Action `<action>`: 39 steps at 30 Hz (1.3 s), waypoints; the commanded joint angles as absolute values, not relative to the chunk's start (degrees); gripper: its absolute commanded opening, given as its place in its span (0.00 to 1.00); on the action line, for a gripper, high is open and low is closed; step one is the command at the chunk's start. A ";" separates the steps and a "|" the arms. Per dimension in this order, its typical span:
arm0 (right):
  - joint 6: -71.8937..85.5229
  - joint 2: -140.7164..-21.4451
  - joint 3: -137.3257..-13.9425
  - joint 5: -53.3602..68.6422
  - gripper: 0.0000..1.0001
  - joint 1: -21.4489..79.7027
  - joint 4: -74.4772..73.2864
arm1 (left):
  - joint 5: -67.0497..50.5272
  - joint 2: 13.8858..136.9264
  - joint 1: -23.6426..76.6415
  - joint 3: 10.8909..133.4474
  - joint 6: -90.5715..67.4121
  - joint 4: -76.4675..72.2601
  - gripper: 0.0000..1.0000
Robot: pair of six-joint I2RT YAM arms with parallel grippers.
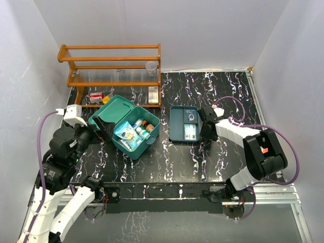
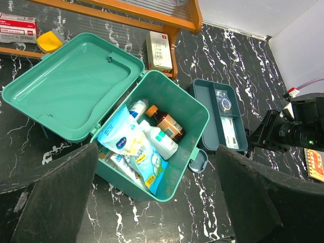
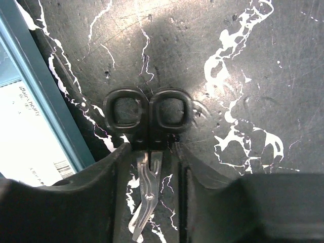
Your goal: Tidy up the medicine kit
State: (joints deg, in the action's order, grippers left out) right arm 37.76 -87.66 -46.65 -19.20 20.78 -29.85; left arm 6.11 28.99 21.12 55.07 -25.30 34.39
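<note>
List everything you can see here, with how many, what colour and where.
kit: one, teal, lid open, left of centre, bottles and pouches inside
tray: one, darker teal, right of kit
scissors: one, black handles, on table right of tray
rack: one, orange wood, back left
cup: one, clear, on rack
red box: one, red and white, under rack
white box: one, under rack's right end
left gripper: open, above kit
right gripper: closing, straddling scissors
</note>
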 commanded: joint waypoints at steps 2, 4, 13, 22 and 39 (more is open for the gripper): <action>37.91 -87.57 -45.86 -17.55 0.32 20.71 -30.47 | 3.93 29.42 21.27 56.21 -25.06 33.18 0.99; 38.20 -88.55 -45.83 -16.92 0.33 20.74 -29.91 | 3.27 29.59 21.27 56.25 -25.05 32.97 0.99; 38.80 -90.57 -43.70 -17.80 0.32 20.59 -27.00 | 2.79 29.29 21.27 55.90 -25.46 33.34 0.99; 35.88 -86.45 -44.62 -22.15 0.22 20.74 -28.38 | 2.79 28.69 21.27 55.39 -26.17 33.61 0.99; 33.48 -76.07 -45.18 -20.45 0.23 20.74 -28.26 | 2.89 29.15 21.28 54.93 -26.72 33.05 0.99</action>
